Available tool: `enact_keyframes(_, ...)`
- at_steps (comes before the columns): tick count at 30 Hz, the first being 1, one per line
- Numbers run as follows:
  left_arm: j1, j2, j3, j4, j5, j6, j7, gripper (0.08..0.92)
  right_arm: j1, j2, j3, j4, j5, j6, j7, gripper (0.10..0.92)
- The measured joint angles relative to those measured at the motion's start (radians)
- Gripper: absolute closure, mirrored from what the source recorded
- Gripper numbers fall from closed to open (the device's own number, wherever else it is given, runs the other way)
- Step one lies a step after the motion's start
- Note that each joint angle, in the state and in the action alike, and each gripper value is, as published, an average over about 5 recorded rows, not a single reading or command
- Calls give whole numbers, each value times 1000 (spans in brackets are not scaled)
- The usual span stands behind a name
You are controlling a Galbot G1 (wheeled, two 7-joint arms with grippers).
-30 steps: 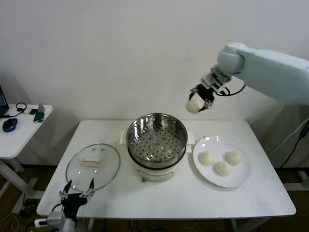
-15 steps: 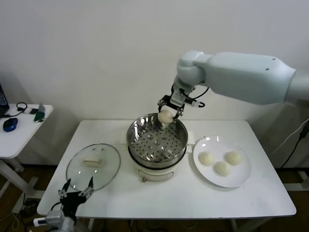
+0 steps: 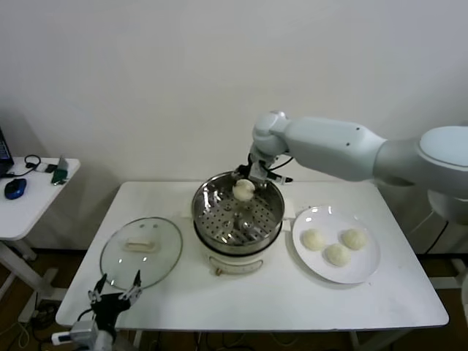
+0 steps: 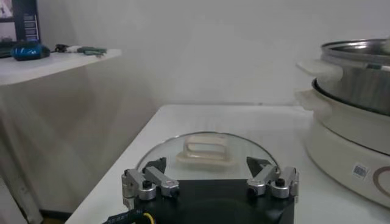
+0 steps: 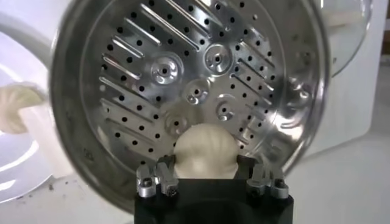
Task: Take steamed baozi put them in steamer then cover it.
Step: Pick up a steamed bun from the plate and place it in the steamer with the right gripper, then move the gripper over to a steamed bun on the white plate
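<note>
Cream-white baozi point(image 3: 243, 189) sits clamped in the right gripper point(image 3: 246, 184) above the steamer's point(image 3: 237, 212) far rim; next: lower, release. Left gripper point(image 3: 115, 290) waits spread near the tabletop's point(image 3: 248, 296) front-left corner.

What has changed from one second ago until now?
The right gripper, shut on one bun, swung from above the plate leftward and down to the steamer; nothing was released. The three buns on the plate, the glass lid and the open left gripper stayed in place.
</note>
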Motion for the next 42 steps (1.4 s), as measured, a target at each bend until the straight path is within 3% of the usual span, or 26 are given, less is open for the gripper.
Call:
enact_keyframes(9,0,-5,3,1,0,0,-3,177,-55,43,30,-94,-33,35,19,331)
enact_keyframes(16,1,-7,7,0,2,-2,-3,177,-62,50,45,-117,-14,59,16,214)
enact_keyframes(19,1,-8,10,0,4,-2,-3,177,-43,40,41,-105,23,63,-2,204)
enact_keyframes(28,-5,-11,23,-9,15,3,-1,177,147,-58,-70,-20,322,0,-117,203)
enact_keyframes(35,-16,-12,29,-10,18,7,1,177,321,-223,-229,100,570,-202,-167,202)
enact_keyframes(42,-27,-10,28,-6,16,9,2,177,378,-420,-362,257,700,-434,-129,203)
